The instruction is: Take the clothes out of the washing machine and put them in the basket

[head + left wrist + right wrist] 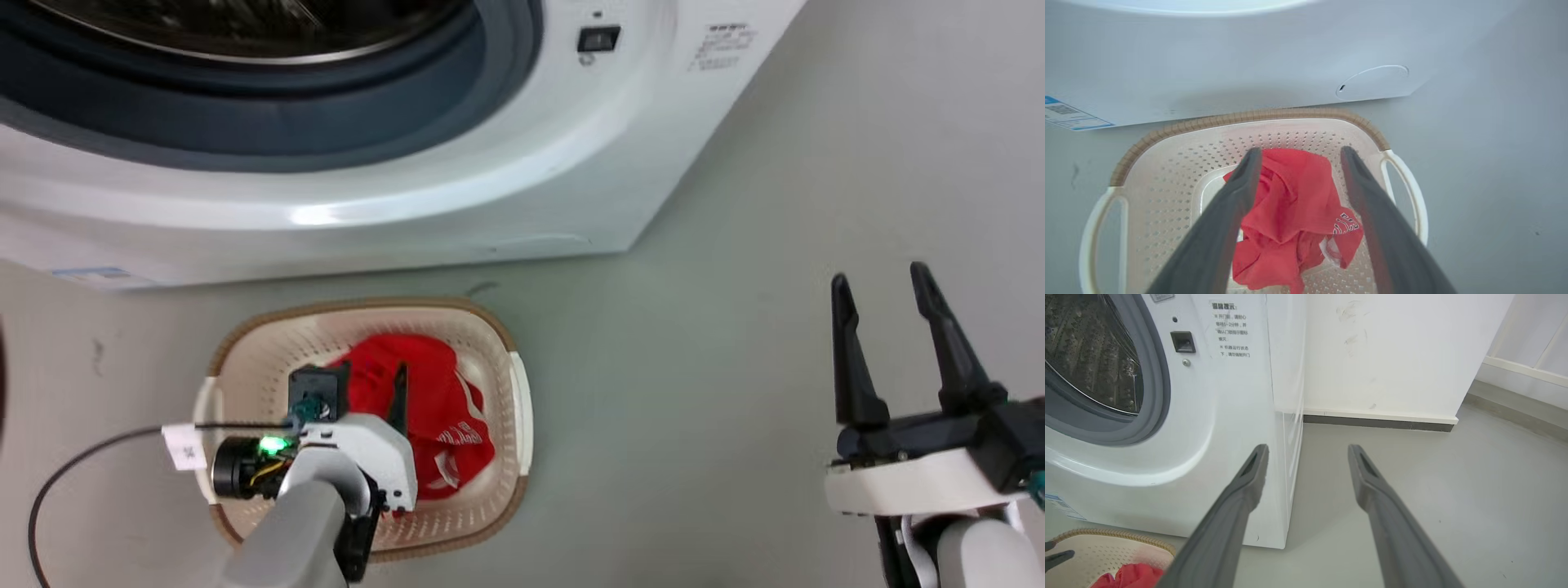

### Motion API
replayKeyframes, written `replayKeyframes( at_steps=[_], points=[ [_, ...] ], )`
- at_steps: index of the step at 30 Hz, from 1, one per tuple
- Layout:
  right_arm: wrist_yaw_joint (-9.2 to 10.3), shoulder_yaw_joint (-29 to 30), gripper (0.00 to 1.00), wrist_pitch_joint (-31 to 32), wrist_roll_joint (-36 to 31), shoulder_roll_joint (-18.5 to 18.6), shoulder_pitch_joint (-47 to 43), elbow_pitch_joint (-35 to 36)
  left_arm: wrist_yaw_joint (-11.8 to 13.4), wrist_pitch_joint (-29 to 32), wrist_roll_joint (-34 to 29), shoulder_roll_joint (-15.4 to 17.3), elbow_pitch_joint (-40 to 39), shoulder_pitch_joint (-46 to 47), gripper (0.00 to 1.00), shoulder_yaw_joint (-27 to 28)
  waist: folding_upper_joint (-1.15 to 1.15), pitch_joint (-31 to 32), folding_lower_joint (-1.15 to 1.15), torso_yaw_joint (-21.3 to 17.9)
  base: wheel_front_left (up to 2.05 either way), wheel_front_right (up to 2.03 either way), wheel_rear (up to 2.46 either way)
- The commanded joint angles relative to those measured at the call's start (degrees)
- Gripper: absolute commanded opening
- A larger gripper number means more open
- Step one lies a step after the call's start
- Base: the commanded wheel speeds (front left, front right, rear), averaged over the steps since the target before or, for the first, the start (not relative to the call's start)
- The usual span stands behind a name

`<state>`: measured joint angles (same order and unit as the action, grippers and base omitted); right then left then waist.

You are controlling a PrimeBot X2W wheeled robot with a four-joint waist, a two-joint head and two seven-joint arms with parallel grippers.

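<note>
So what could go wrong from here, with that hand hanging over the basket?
1. The left hand is open right above the red jersey; a finger might snag the fabric and drag it back out on lifting.
2. The basket sits close to the washing machine, so the arm could knock either on its way up.
3. The loose black cable by that arm might catch a basket handle.

I see bright red clothes (1290, 196) with white lettering; a cream basket (1167, 171), dotted with holes, brown-rimmed. The washing machine (490, 188) is white, its porthole rim (326, 122) grey. The floor (735, 367) is pale grey.
</note>
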<state>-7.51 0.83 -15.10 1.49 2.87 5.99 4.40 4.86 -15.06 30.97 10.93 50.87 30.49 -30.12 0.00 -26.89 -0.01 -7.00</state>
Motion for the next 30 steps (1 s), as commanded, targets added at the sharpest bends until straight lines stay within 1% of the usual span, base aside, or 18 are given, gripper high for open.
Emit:
replayKeyframes(
  at_steps=[1, 4, 5, 8, 12, 16, 20, 23, 26, 30],
  points=[
    [0.04, 0.2, 1.00, -0.1, -0.1, 0.0, -1.3, -0.3, 1.0, -0.1, -1.6, 0.2, -3.4, -2.4, 1.00, 1.8, 0.00, 5.1, 0.01, 3.0, 0.00, 0.00, 0.00],
    [0.05, 0.5, 1.00, -0.1, -0.4, 0.0, -2.9, -0.6, 2.7, -0.1, -4.8, 0.2, -10.1, -7.1, 1.00, 5.5, 0.00, 7.9, 0.01, 4.0, 0.00, 0.00, 0.00],
    [0.04, 0.8, 1.00, -0.1, -0.4, 0.0, -4.2, -0.7, 4.1, -0.1, -8.3, -0.2, -16.8, -11.1, 1.00, 9.5, 0.00, 10.3, 0.01, 4.9, 0.00, 0.00, 0.00],
    [0.04, 1.3, 1.00, -0.1, -0.5, 0.0, -5.3, -1.0, 4.9, -0.1, -12.0, -1.0, -23.3, -15.3, 1.00, 13.3, 0.00, 12.6, 0.01, 5.6, 0.00, 0.00, 0.00],
    [0.04, 1.7, 1.00, -0.1, -0.3, 0.0, -6.9, -1.4, 5.3, -0.2, -16.2, -2.3, -30.8, -20.0, 1.00, 17.9, 0.00, 15.7, 0.01, 6.3, 0.00, 0.00, 0.00],
    [0.04, 2.0, 1.00, -0.1, -0.2, 0.0, -8.5, -1.7, 4.8, -0.2, -19.5, -3.9, -37.4, -24.2, 1.00, 21.9, 0.00, 18.3, 0.01, 6.7, 0.00, 0.00, 0.00],
    [0.04, 2.2, 1.00, -0.1, -0.1, 0.0, -10.2, -1.9, 4.1, -0.2, -22.2, -5.4, -42.8, -27.7, 1.00, 24.5, 0.00, 20.5, 0.01, 7.1, 0.00, 0.00, 0.00],
    [0.04, 2.3, 1.00, -0.1, 0.0, 0.0, -11.1, -2.0, 3.7, -0.2, -23.6, -5.8, -44.8, -29.1, 1.00, 25.3, 0.00, 21.5, 0.01, 7.1, 0.00, 0.00, 0.00],
    [0.04, 2.4, 1.00, -0.1, 0.3, 0.0, -12.3, -2.1, 2.7, -0.2, -24.6, -6.6, -46.6, -31.1, 1.00, 26.1, 0.00, 22.9, 0.01, 7.2, 0.00, 0.00, 0.00],
    [0.04, 2.3, 1.00, -0.1, 0.7, 0.0, -13.8, -2.5, 1.3, -0.2, -25.1, -7.1, -46.0, -33.3, 1.00, 26.8, 0.00, 25.0, 0.01, 7.1, 0.00, 0.00, 0.00]
  ],
)
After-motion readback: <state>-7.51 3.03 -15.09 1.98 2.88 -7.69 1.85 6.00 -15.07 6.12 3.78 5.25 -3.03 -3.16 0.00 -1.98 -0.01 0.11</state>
